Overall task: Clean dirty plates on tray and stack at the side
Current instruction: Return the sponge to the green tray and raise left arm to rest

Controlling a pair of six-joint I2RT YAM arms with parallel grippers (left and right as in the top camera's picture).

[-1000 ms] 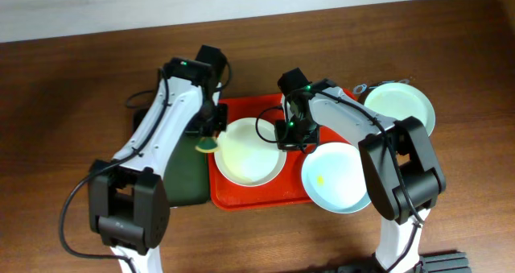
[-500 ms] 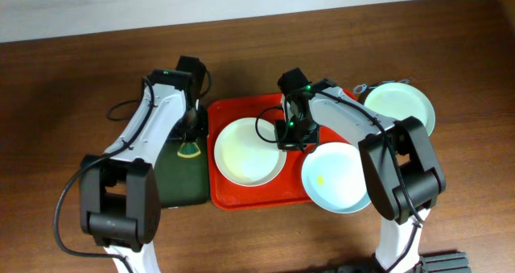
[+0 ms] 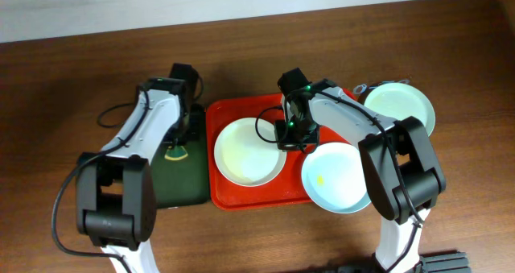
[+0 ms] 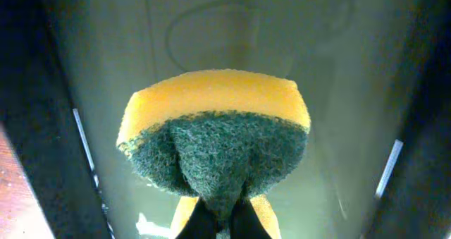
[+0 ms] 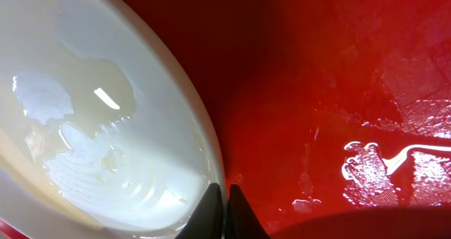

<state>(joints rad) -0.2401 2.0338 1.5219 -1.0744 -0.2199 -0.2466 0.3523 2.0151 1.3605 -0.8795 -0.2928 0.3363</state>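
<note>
With 1 far plate (image 3: 400, 108) seemingly done at the side, my right gripper (image 5: 225, 209) pinches the rim of the wet centre plate (image 5: 106, 126) on the red tray (image 5: 317, 91), my left gripper (image 4: 224, 223) clamps the sponge (image 4: 215, 137) over the green tray (image 3: 181, 186), and the smeared plate (image 3: 338, 178) awaits cleaning.

Nothing legible found. No text, label, brand, number or sign can be read on any plate (image 3: 249, 150), the tray (image 3: 241, 110), the sponge (image 4: 215, 119) or the dark green tray (image 3: 181, 184). This holds in the overhead view and in both wrist views.
</note>
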